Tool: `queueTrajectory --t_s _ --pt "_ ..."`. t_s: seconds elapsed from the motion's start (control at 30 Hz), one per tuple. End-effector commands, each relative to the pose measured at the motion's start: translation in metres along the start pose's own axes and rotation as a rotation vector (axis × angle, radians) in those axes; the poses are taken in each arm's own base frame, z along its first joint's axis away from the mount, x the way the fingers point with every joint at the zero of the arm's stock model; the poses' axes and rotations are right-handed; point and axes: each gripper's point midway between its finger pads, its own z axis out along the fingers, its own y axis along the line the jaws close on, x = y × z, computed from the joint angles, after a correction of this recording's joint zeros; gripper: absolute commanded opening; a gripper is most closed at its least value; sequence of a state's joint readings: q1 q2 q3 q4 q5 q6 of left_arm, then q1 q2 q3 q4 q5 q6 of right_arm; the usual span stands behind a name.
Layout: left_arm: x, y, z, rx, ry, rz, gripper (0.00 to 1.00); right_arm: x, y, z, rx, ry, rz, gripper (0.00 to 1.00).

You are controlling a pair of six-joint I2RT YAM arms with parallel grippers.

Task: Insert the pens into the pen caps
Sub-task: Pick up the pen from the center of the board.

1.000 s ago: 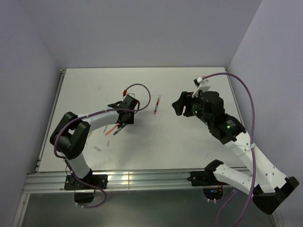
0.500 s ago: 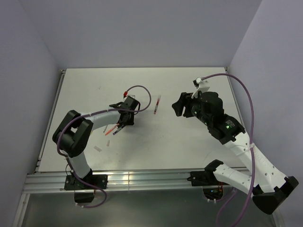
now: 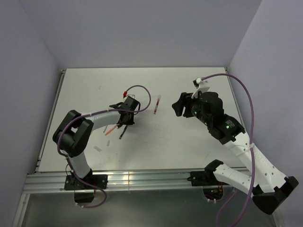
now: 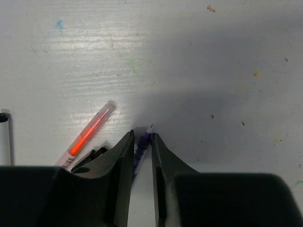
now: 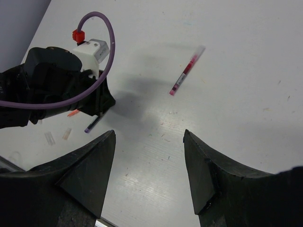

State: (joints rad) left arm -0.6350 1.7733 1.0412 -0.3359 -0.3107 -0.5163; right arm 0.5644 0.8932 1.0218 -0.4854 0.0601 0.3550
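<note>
My left gripper (image 3: 126, 119) is low on the table, its jaws closed onto a dark purple pen (image 4: 141, 143). The pen's fine tip pokes out just past the fingertips (image 4: 128, 138), and its tail shows below the gripper in the top view (image 3: 123, 134) and in the right wrist view (image 5: 92, 124). An orange-red pen (image 4: 90, 130) lies just left of the jaws on the table (image 3: 111, 128). A red pen with a clear end (image 3: 156, 104) lies alone mid-table (image 5: 185, 72). Two small whitish caps (image 3: 97, 149) (image 3: 109, 143) lie nearer the front. My right gripper (image 3: 178, 105) hovers open and empty (image 5: 149, 133).
A white-black pen (image 4: 9, 142) lies at the left edge of the left wrist view. A small black piece (image 4: 96, 153) sits beside the left finger. The white table (image 3: 189, 142) has a raised rail along its front edge (image 3: 142, 177).
The purple pen has swung to a steeper slant in the top view, held under my left gripper. The left gripper shifted slightly. The right arm has hardly moved.
</note>
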Motion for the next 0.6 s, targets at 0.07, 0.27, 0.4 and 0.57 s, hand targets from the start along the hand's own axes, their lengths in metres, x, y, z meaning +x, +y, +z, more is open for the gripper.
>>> queueTrajectory --t_s 0.07,0.27,0.4,0.57 --pt "0.017 -0.003 0.004 0.014 0.042 -0.004 0.22 -0.014 0.002 -0.001 -0.005 -0.058 0.008 0.67" --pt "0.023 -0.009 0.008 0.001 0.074 -0.015 0.00 -0.013 0.002 0.001 -0.004 -0.049 0.006 0.66" --pt "0.026 -0.017 0.007 0.011 0.085 -0.027 0.00 -0.012 0.004 0.002 -0.015 -0.043 0.005 0.66" --pt "0.002 -0.035 -0.016 0.082 0.005 -0.126 0.00 -0.006 0.012 0.007 -0.059 -0.013 0.011 0.66"
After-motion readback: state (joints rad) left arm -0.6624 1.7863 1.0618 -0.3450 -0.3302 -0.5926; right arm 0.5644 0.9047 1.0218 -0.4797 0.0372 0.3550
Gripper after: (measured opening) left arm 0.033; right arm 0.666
